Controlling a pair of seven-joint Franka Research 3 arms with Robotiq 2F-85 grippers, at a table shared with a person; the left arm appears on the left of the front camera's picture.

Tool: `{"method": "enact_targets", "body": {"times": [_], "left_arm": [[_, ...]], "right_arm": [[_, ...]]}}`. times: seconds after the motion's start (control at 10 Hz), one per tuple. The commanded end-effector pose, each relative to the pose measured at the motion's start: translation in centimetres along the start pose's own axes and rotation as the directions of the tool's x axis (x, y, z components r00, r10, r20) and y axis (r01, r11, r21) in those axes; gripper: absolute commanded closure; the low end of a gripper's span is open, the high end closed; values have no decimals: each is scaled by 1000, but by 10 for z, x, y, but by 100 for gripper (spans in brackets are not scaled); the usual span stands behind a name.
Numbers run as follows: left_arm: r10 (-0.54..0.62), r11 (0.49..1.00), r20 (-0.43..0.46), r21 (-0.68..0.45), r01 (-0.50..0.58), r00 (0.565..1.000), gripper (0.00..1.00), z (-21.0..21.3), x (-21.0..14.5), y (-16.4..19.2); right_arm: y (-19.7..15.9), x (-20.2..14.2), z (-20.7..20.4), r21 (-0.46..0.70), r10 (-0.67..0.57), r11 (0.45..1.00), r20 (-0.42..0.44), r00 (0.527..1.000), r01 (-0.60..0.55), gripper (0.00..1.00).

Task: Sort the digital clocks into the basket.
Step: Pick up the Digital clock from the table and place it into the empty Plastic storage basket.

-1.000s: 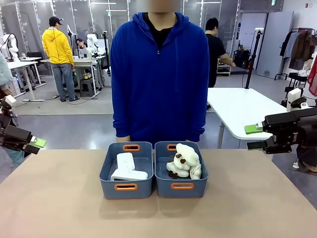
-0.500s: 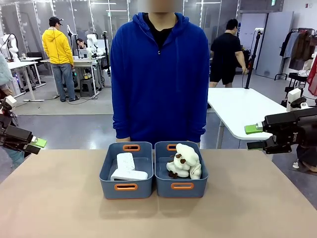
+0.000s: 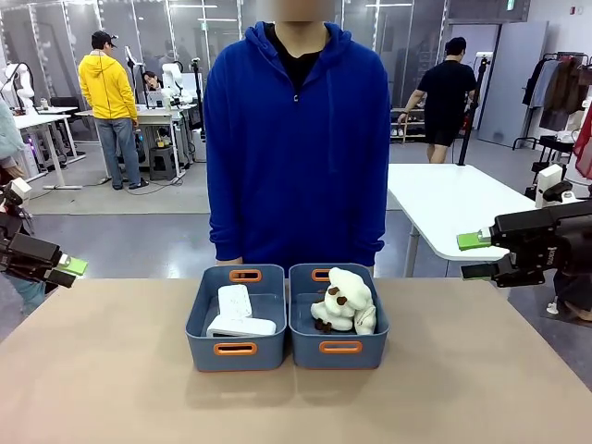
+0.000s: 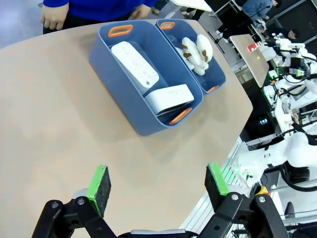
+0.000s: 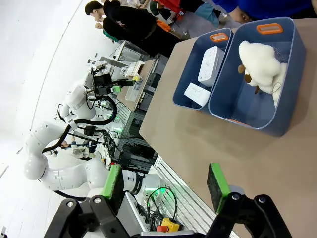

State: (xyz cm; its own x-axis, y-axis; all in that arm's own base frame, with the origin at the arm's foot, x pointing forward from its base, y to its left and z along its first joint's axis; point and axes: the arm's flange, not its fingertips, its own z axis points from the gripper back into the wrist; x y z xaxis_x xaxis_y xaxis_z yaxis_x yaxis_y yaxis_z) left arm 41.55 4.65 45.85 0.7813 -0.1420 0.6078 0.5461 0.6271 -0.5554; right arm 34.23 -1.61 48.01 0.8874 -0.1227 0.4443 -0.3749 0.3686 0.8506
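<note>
Table (image 3: 111,388) bare around 2 touching bins (image 3: 236,350); person (image 3: 296,139) behind.

A tan table (image 3: 111,388) carries two blue-grey baskets (image 3: 236,319), seemingly touching.

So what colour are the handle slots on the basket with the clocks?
Orange, on the blue-grey basket; clearest in the left wrist view.

- Left end effector (image 4: 156,188): black linkage fingers with bolt heads at the joints, flat bright-green pads (image 4: 100,182).
- Right end effector (image 3: 476,255): same black body, green pads (image 5: 217,180).
- Person (image 3: 296,139): blue zip hoodie over black shirt.
</note>
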Motion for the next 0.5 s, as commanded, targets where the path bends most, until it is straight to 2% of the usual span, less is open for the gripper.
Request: {"method": "enact_targets", "body": {"times": [0.0,0.4], "left_arm": [[-9,1000,-9,5,9,1000,3,1,4,1],[-9,1000,-9,5,9,1000,3,1,4,1]], "right_arm": [[-1,1,-2,17,16,1000,12,1000,-16,14],[-1,1,-2,17,16,1000,12,1000,-16,14]]}}
